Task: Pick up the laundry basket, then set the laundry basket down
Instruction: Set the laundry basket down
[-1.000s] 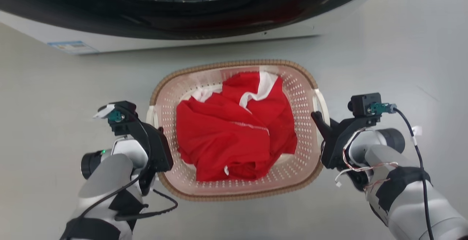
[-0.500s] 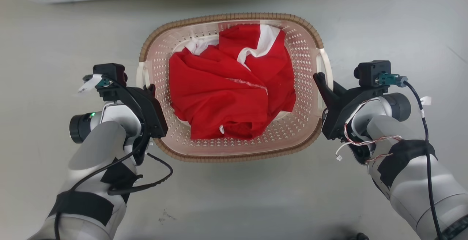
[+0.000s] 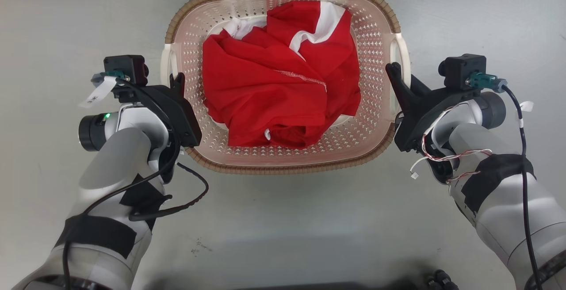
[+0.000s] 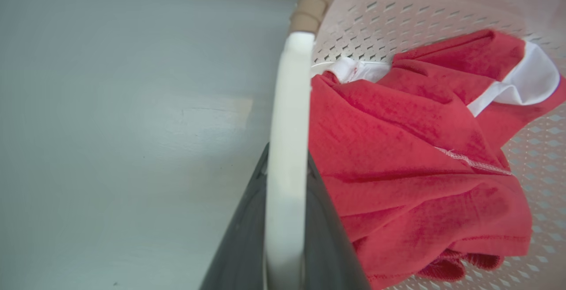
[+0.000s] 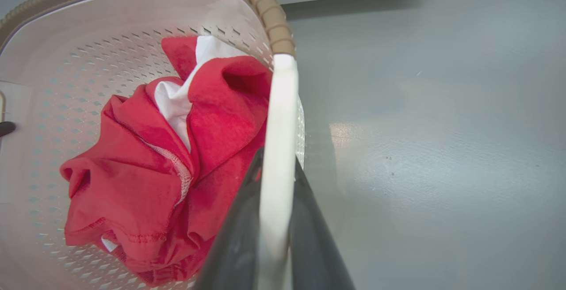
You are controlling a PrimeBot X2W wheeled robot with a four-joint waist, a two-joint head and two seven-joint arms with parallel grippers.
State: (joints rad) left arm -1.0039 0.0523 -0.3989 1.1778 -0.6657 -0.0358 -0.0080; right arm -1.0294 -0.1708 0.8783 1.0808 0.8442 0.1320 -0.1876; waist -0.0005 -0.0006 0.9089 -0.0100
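— First entry?
— One laundry basket (image 3: 283, 169): cream plastic, perforated walls, brown woven-look rim. It lies over the grey floor (image 3: 283, 228), midway between the two arms. Whether it rests on the floor I cannot tell.
— Contents?
— One red garment (image 3: 278, 95) with white trim, crumpled and heaped in the middle of the basket.
— And the left gripper (image 3: 177, 81)?
— At the basket's left side. In the left wrist view its dark fingers (image 4: 329, 223) sit on either side of the white left handle (image 4: 289, 104), pinching it.
— The right gripper (image 3: 392, 71)?
— At the basket's right side. Its fingers (image 5: 309, 237) pinch the white right handle (image 5: 279, 117) likewise.
— Sundries?
— A black cable (image 3: 190, 199) loops from the left arm.
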